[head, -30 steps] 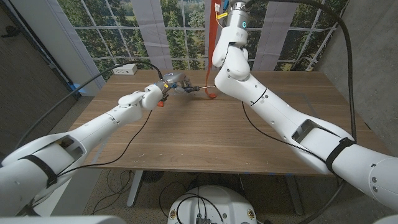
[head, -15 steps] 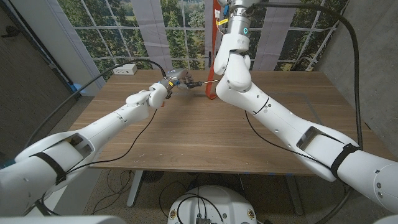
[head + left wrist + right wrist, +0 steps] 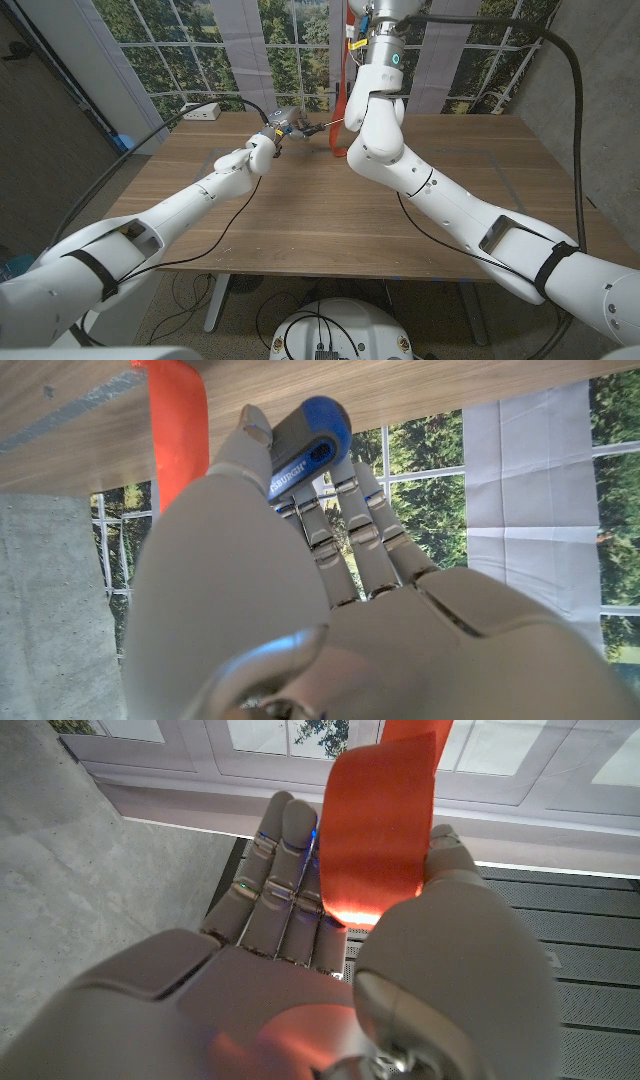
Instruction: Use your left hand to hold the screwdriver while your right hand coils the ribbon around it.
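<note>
Right wrist view: ribbon (image 3: 378,815) between fingers (image 3: 283,870).

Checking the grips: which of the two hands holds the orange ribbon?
The right hand, raised high, pinches the ribbon. The left hand grips the blue-handled screwdriver instead.

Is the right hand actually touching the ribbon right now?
Touching. In the right wrist view the right hand pinches the orange ribbon between thumb and fingers, no gap showing.

white lettering on the blue screwdriver (image 3: 305,445) handle, upper middle of the frame, too blurred to read surely.
</note>
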You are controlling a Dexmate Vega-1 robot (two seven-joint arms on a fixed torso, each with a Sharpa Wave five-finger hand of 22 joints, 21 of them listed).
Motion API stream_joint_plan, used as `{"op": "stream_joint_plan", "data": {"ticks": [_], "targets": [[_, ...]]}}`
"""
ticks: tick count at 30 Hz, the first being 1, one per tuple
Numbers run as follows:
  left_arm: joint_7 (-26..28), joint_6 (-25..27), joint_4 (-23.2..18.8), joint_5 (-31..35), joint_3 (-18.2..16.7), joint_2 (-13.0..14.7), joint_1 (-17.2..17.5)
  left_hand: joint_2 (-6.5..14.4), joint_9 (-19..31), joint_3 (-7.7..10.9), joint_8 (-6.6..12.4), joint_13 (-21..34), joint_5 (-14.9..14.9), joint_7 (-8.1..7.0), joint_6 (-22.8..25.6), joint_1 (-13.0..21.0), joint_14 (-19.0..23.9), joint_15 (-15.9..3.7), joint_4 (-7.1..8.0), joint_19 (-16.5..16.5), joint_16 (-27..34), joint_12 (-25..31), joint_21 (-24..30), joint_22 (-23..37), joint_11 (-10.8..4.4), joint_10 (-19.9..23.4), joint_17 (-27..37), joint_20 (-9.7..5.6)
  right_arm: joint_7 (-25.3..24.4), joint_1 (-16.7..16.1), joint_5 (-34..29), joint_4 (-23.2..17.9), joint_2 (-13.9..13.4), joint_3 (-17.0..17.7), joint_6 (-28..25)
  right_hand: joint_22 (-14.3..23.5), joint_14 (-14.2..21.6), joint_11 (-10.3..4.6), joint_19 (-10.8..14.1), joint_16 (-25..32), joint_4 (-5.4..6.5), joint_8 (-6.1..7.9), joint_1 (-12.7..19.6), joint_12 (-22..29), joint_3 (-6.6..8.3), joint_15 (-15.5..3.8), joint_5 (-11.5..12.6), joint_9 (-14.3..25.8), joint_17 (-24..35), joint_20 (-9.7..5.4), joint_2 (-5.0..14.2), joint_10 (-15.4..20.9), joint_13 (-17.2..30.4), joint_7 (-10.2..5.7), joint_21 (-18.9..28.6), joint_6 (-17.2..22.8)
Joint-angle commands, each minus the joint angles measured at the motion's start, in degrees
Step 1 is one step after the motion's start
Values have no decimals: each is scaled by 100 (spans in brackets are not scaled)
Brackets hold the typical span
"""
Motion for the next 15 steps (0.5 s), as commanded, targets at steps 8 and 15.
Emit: {"op": "stream_joint_plan", "data": {"ticks": [8, 15], "targets": [[308, 201, 195, -619, -169, -261, -84, 855, 16, 29, -45, 37, 48, -15, 447, 847, 946, -1518, -8, 18, 3, -40, 106, -6, -158, 169, 1253, 1, 4, -1046, -279, -643, 67, 332, -65, 1, 548, -393, 28, -63, 10, 3, 1232, 52, 30, -619, -7, 402, 42, -15, 1144, 410, 1629, -83, 95, 269], [349, 104, 260, -853, -207, -314, -169, 847, 18, 25, -56, 32, 53, -34, 475, 846, 959, -1518, -9, 13, 0, -51, 143, -19, -153, 199, 1273, -2, 57, -1268, -377, -619, 120, 287, -28, -4, 545, -405, 19, -96, 16, -5, 1224, 39, 33, -620, -8, 395, 48, -15, 1149, 412, 1618, -91, 120, 273]]}}
